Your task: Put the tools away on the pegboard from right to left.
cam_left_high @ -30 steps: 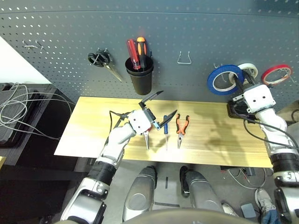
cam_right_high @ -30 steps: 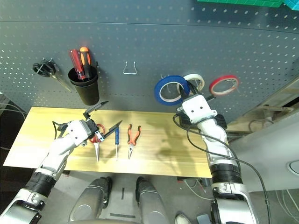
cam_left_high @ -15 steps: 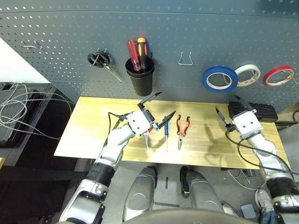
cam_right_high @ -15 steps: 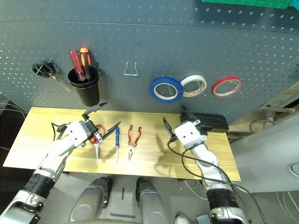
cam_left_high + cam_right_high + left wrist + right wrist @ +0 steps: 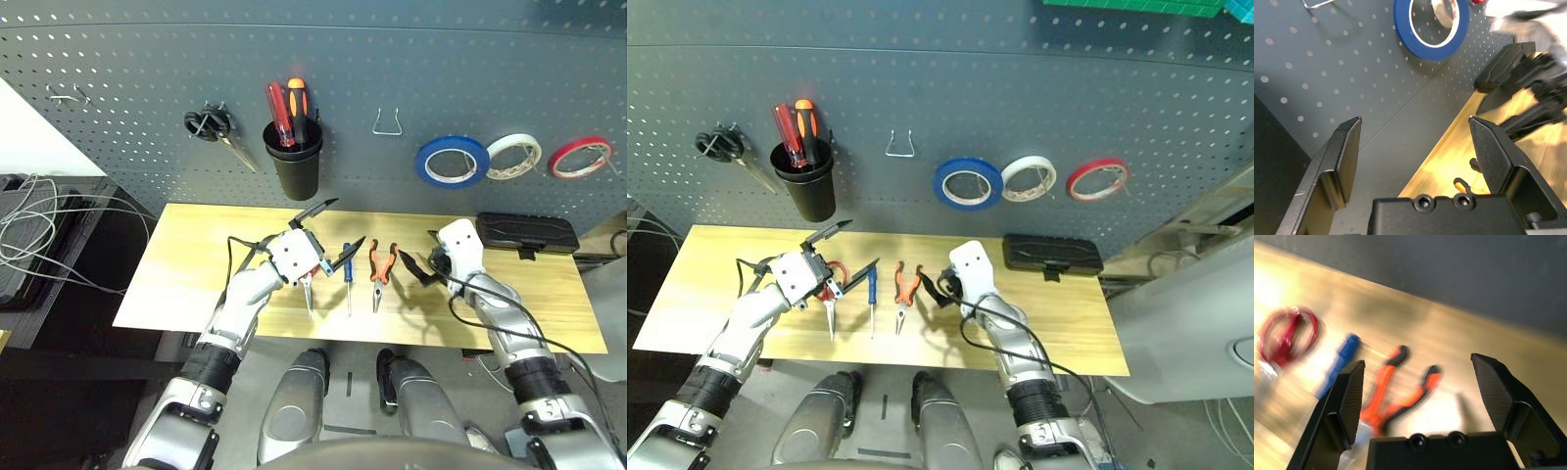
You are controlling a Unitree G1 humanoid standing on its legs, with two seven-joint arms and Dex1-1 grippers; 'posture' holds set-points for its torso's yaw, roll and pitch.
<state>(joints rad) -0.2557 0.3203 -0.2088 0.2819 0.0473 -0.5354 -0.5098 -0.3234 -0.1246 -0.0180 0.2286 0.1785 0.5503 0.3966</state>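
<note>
Bench: light wooden bench (image 5: 196,259) below dark grey-blue pegboard (image 5: 411,59).
Blue tape ring (image 5: 451,162): hangs on pegboard.
Orange-and-black-handled pliers (image 5: 380,272): flat on bench.
Right tool (image 5: 416,267): fingers apart, empty, beside pliers.
Left tool (image 5: 333,235): fingers apart, empty.

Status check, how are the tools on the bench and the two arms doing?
Left tool open, over scissors. Right tool open, beside pliers. Blue tape ring hung on pegboard; screwdriver, pliers, scissors on table. Nothing blocking.

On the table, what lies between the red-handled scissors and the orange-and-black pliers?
The small blue-handled screwdriver lies between the scissors and the pliers, seen in the left eye view.
</note>
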